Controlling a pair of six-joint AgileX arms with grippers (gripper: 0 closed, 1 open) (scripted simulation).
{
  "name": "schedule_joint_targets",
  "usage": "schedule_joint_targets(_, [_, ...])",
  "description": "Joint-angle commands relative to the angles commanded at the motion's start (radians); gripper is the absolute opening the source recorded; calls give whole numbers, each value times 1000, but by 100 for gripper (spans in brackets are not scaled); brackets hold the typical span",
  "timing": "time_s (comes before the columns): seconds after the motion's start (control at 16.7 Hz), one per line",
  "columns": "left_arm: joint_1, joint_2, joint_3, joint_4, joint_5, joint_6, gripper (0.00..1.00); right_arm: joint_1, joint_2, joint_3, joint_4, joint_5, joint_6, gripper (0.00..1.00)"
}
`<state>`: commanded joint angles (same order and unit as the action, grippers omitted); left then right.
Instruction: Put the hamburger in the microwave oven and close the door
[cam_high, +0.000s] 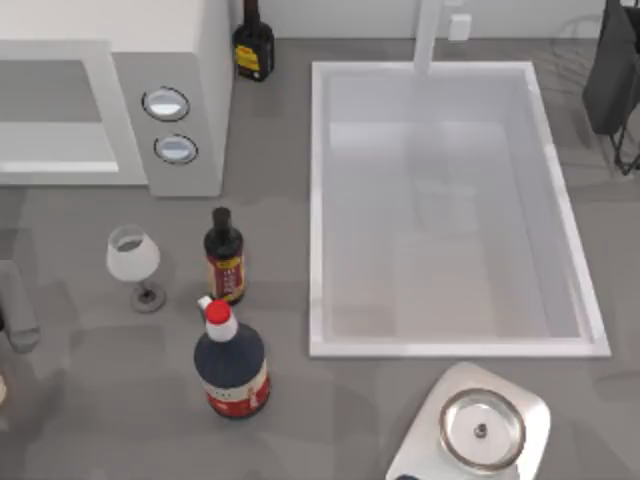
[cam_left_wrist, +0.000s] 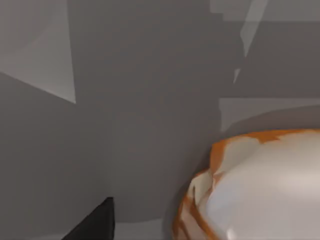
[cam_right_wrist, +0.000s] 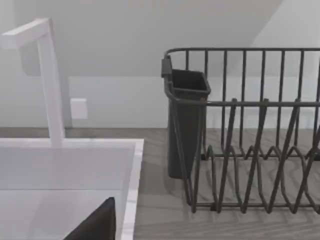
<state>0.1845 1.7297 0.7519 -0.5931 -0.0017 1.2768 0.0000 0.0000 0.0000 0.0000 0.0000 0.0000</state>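
Bench (cam_high: 100, 420): flat grey surface, matte. Microwave oven (cam_high: 195, 45): large white box at the back left corner, with a grey control panel carrying 2 round silver dials. The door (cam_high: 60, 174): white-framed panel with a pale window, left of the dials; we cannot tell whether it stands open or shut. Hamburger (cam_left_wrist: 260, 190): round bun, pale on top with orange edging, lying on a grey surface close in front of the left tool (cam_left_wrist: 95, 226), of which a dark wedge shows; we cannot tell whether that surface is bench or oven cavity, nor whether the tool is wide, narrow or holding. Left arm (cam_high: 18, 315): grey link at the bench's left edge, in front of the oven. Between arm and sink stand 3 items: 1 wine glass (cam_high: 133, 258), clear, stemmed and upright; 1 slim dark bottle (cam_high: 224, 262) with a red label, just right of the glass; 1 squat round dark bottle (cam_high: 230, 365) with a red-and-white cap, nearer the front. 1 further dark bottle (cam_high: 253, 45), yellow-labelled, stands at the oven's right rear corner. Sink (cam_high: 318, 200): deep white rectangular basin, with a white tap (cam_high: 430, 35) at its back edge. Scale (cam_high: 530, 415): white rounded body with a shiny steel dish, front right. Dish rack (cam_right_wrist: 250, 125): dark wire, with a dark square cutlery holder (cam_right_wrist: 185, 125), right of the sink. Right tool (cam_right_wrist: 95, 227): a dark wedge overlapping the sink only in the right wrist view, facing the rack; its state we cannot tell.
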Motion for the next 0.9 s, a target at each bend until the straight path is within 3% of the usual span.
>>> schedule_joint_targets(0.6, [0,0,0,0,0,0,2,0,0,0,0,0,0,100])
schedule_joint_targets(0.9, [0,0,0,0,0,0,0,0,0,0,0,0,0,100])
